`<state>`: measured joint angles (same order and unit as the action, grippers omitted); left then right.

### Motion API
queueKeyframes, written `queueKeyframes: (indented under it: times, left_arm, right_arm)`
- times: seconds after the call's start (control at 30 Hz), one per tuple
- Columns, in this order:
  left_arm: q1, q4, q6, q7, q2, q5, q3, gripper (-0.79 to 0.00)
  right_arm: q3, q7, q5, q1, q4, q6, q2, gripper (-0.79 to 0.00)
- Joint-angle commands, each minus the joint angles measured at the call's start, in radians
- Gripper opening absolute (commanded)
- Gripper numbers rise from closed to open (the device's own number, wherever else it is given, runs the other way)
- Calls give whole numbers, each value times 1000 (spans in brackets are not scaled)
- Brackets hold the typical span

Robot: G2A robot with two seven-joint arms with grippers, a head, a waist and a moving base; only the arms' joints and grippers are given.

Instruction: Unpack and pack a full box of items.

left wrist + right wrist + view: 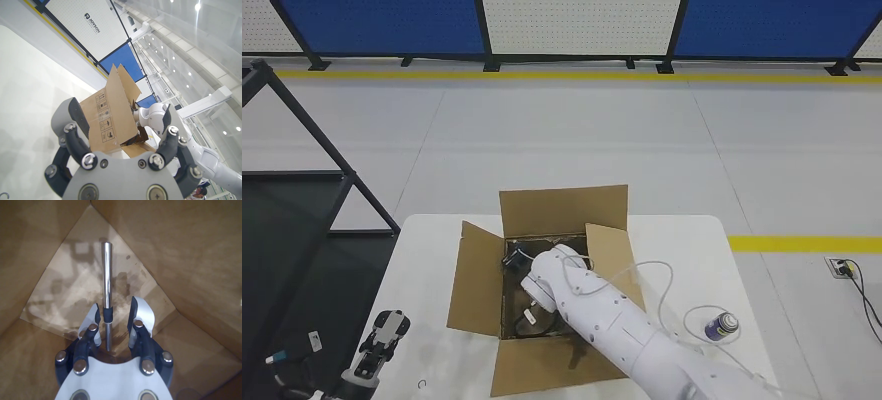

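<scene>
Chrome rod (106, 275) with a black band lies on the bottom of the box (189, 256), between the spread fingers of the right gripper (115, 303), unclamped. Left gripper (121, 105) hangs open and empty by the white table's (422, 260) near left edge. A can (722, 324) stands beside the box. Beyond lie grey floor (642, 140), yellow lines (802, 243), and blue and white panels (382, 25).

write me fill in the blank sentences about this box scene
The jaws of the right gripper are ____ astride the shiny metal rod.
The rod lies ____ the brown cardboard box.
The jaws of the left gripper hold ____.
The small purple-topped can sits on the white table, ____ the box.
Missing: open; inside; nothing; outside.
</scene>
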<state>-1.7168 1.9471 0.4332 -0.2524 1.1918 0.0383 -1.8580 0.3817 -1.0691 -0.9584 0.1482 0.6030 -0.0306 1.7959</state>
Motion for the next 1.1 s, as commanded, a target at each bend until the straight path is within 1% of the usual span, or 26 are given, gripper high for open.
queueKeyframes:
  times: [0.0,0.2,0.33,0.43,0.6,0.67,0.77,0.8,0.83,0.87,0.97,1.03,1.07]
  left_arm:
    - [0,0,0,0,0,0,0,0]
    - [0,0,0,0,0,0,0,0]
    - [0,0,0,0,0,0,0,0]
    - [4,3,-12,6,1,9,5,0]
    - [8,-3,-17,7,2,18,14,0]
    - [11,-5,-19,3,2,25,20,0]
    - [15,-6,-19,-6,1,48,32,0]
    - [15,-7,-18,-8,2,56,37,0]
    - [14,-7,-17,-7,2,61,41,0]
    - [13,-5,-13,-8,2,68,46,0]
    - [8,-6,-8,-7,3,81,59,0]
    - [7,-5,-6,-8,4,90,69,0]
    - [7,-5,-6,-10,4,94,75,0]
  right_arm:
    - [13,-6,-15,8,37,-15,-12,-437]
    - [67,-33,-85,51,184,-54,-65,-440]
    - [124,-50,-146,102,333,-64,-114,-437]
    - [183,-66,-207,162,484,-56,-158,-440]
    - [297,-72,-326,308,785,-3,-232,-428]
    - [343,-52,-376,371,900,16,-255,-406]
    - [396,-30,-438,457,1040,49,-281,-394]
    - [407,-37,-458,479,1075,65,-287,-382]
    - [416,-48,-481,496,1107,80,-292,-305]
    - [426,-58,-503,514,1136,90,-297,-277]
    - [455,-97,-575,565,1203,111,-310,-246]
    - [477,-126,-642,596,1230,101,-318,-95]
    - [484,-137,-676,613,1240,89,-320,-46]
